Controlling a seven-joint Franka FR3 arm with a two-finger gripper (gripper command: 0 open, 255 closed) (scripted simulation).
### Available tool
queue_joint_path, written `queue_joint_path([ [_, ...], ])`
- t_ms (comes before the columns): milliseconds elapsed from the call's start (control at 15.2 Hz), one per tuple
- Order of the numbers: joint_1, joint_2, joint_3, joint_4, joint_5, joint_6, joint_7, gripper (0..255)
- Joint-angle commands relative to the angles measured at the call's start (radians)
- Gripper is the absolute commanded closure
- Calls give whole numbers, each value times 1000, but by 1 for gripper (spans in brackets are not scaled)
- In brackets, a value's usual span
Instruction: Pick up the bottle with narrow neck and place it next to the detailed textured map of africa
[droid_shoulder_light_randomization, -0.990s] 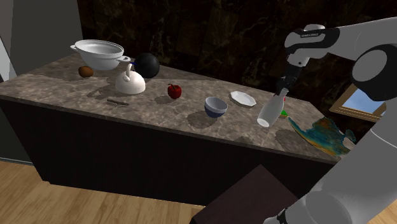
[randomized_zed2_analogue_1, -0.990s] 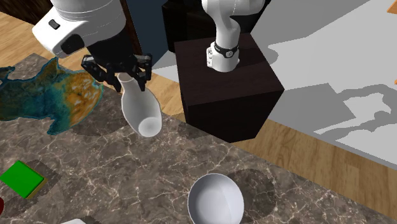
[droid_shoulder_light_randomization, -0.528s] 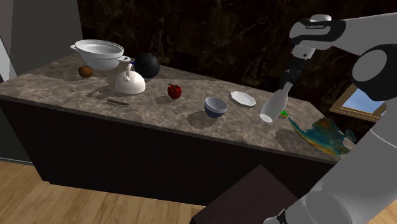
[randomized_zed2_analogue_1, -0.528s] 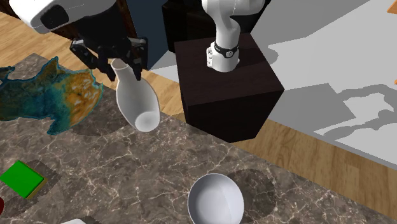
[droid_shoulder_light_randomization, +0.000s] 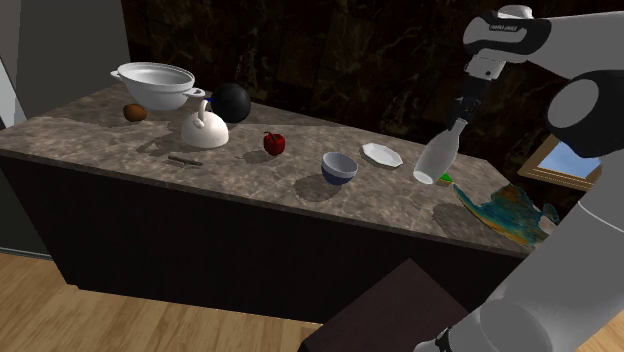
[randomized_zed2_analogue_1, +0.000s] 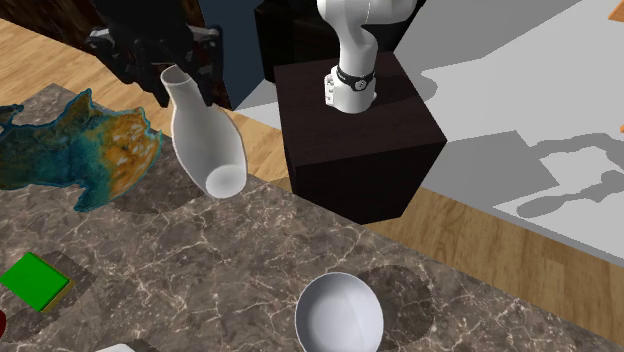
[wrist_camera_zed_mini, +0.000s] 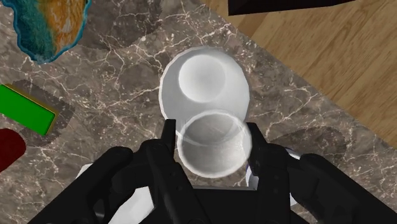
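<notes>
One white bottle (randomized_zed2_analogue_1: 205, 140) hangs tilted in my gripper (wrist_camera_zed_mini: 210, 145), clasped at its narrow neck, above the counter (randomized_zed2_analogue_1: 250, 262) near the Africa map (randomized_zed2_analogue_1: 70, 150); likely smooth, stiff, breakable; neck suits gripping.

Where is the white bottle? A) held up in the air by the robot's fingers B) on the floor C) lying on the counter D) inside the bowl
A: the black fingers clasp the bottle by its neck, and it hangs tilted above the counter.
</notes>
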Motion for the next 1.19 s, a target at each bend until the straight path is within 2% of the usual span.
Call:
queue_joint_path([
  [0, -1, 5, 0, 37, 3, -33, -1, 255],
  [66, -3, 9, -1, 53, 5, -45, -2, 255],
  [264, -56, 45, -31, 92, 26, -51, -82, 255],
  [660, -185, 152, -81, 212, 93, -80, -244, 255],
  [1122, -160, 118, -77, 74, 72, 29, -230, 255],
])
